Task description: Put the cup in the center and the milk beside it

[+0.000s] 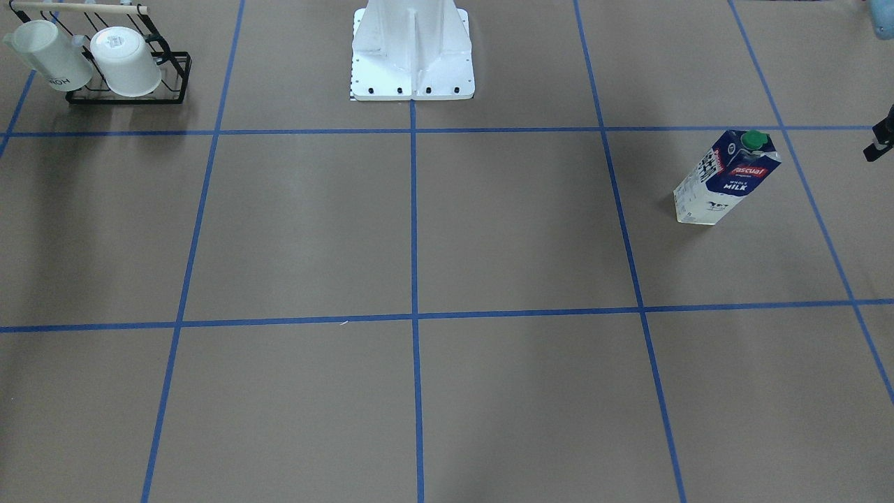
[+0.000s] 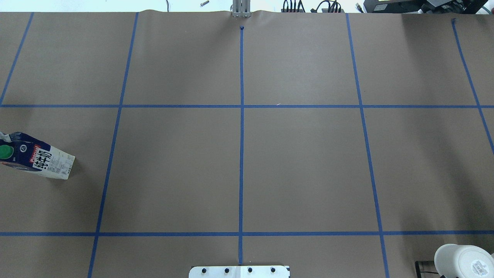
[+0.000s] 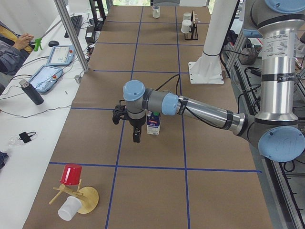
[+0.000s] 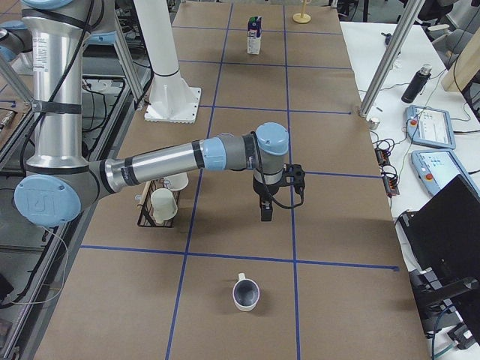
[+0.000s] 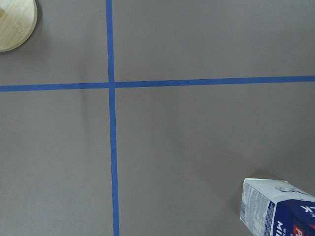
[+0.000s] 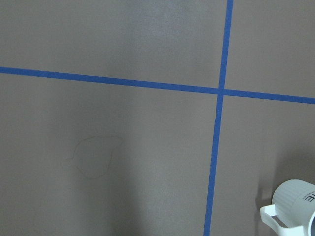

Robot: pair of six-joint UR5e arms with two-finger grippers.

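Observation:
The cup (image 4: 246, 291) stands upright at the table's end on my right, white with a dark inside; it also shows far off in the exterior left view (image 3: 156, 11). The milk (image 1: 726, 178) stands upright toward my left end, and shows from above (image 2: 36, 160) and in the left wrist view (image 5: 278, 206). The center (image 1: 415, 316) is a bare tape crossing (image 2: 241, 106). My left gripper (image 3: 137, 135) hangs just beside the milk (image 3: 153, 124). My right gripper (image 4: 266, 210) hangs over bare table, short of the cup. I cannot tell whether either is open or shut.
A black wire rack (image 1: 174, 84) with two white mugs lying in it stands near the base on my right side (image 4: 142, 221). A wooden mug tree with a red cup (image 3: 71, 174) stands at my left end. The white robot base (image 1: 412, 70) is at the table's rear edge.

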